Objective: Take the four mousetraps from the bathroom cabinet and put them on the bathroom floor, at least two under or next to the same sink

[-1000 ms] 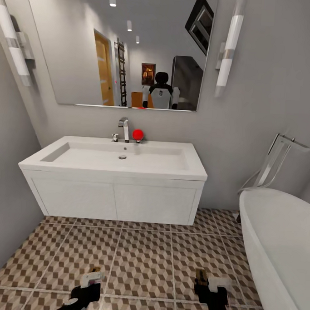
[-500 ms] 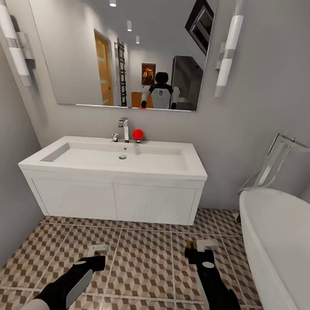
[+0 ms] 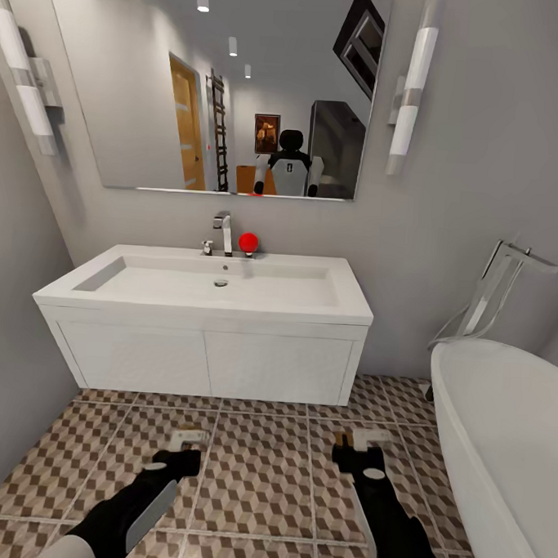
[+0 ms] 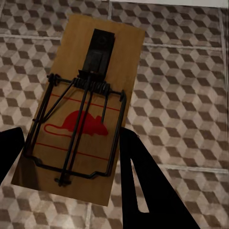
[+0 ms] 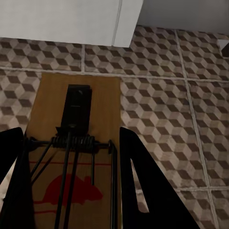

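I hold two mousetraps, brown boards with dark wire and a red mouse print. My left gripper is shut on one mousetrap, seen as a pale sliver above the bathroom floor. My right gripper is shut on the other mousetrap. Both hang low over the tiles, a short way in front of the bathroom sink on its white vanity. The cabinet is in view.
A white oval bathtub with a chrome floor tap stands at the right. A grey wall closes the left side. A chrome tap and a red round thing sit on the sink's back edge, under a large mirror.
Both arms have reached forward and carried their mousetraps closer to the sink vanity. The camera view has not shifted.
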